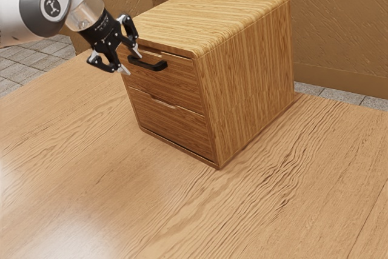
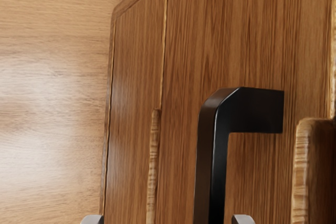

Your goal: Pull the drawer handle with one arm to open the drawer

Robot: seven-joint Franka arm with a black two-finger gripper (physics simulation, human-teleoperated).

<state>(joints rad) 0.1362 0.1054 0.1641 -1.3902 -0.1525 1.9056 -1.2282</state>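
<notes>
A wooden cabinet (image 1: 242, 71) with two drawers stands on a wooden table. The top drawer (image 1: 173, 86) carries a black bar handle (image 1: 148, 64), and its front looks flush with the lower drawer (image 1: 173, 122). My gripper (image 1: 132, 62) is open at the handle's end on the exterior view's left, one finger above the bar and one below. In the wrist view the handle (image 2: 212, 156) runs between my two fingertips (image 2: 92, 219), close to the hand, against the top drawer front (image 2: 252, 40). The fingers stand wider than the bar and do not clamp it.
The cabinet rests on a broad wooden table (image 1: 182, 204). Brown walls (image 1: 339, 22) stand behind it, with grey tiles (image 1: 30, 59) at the far left. The lower drawer (image 2: 131, 119) has a wooden lip pull (image 2: 153, 166).
</notes>
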